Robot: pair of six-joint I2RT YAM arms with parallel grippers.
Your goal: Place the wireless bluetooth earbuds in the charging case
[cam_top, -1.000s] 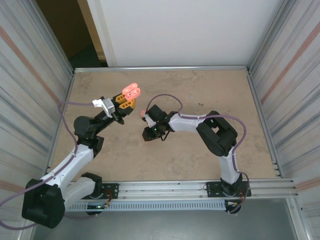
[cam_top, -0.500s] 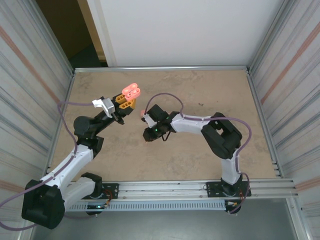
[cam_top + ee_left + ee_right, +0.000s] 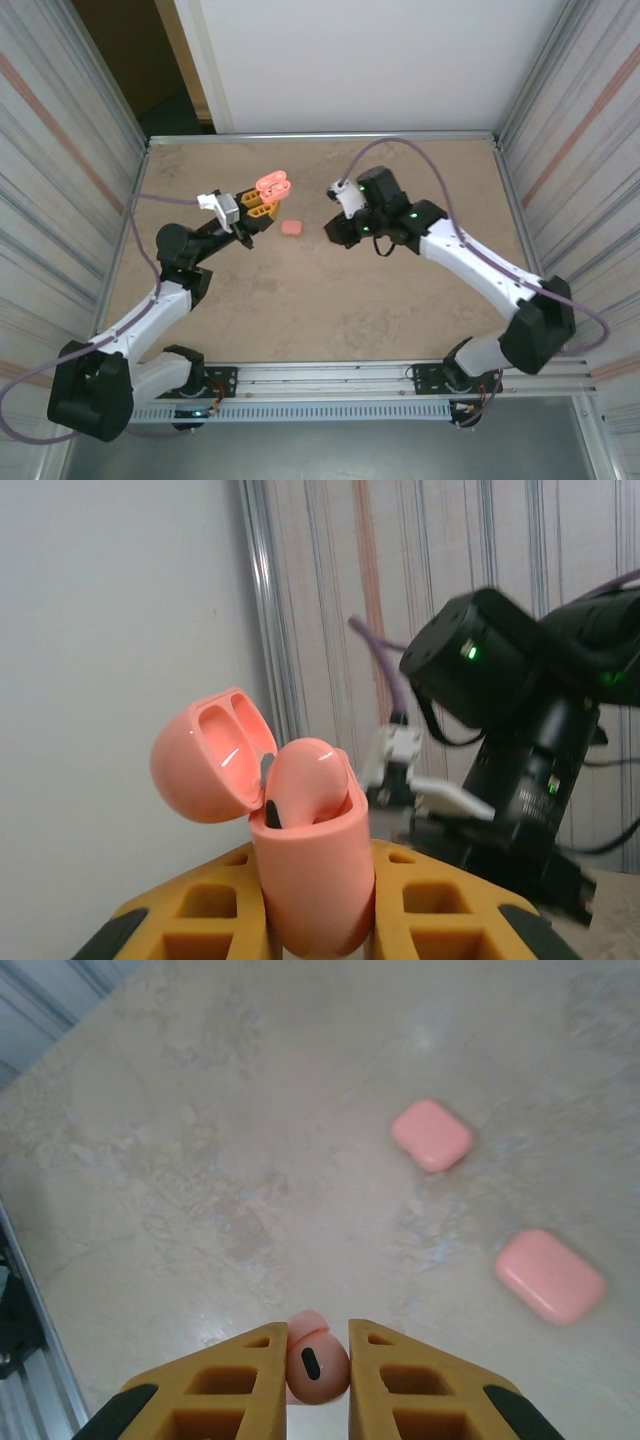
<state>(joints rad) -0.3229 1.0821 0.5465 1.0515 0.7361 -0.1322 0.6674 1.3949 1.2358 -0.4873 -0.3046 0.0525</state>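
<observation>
— How is your left arm set?
— It reaches from the near left corner toward the middle of the tabletop. My left claw is clamped on the charging case, holding it upright above the surface.
— Is that case open?
— Yes. The lid is swung back, and a seated earbud sits in it with its rounded top above the rim. I cannot tell what is in the other well.
— What lies between the arms?
— From above, a closed pink case lies flat on the tabletop between my two claws.
— And the right arm?
— It arcs in from the near right, wrist pointing left. My right claw is pinched narrow on a second earbud, above the tabletop and apart from the charging case. Below it are a farther shut case and a nearer shut case, not touching.
</observation>
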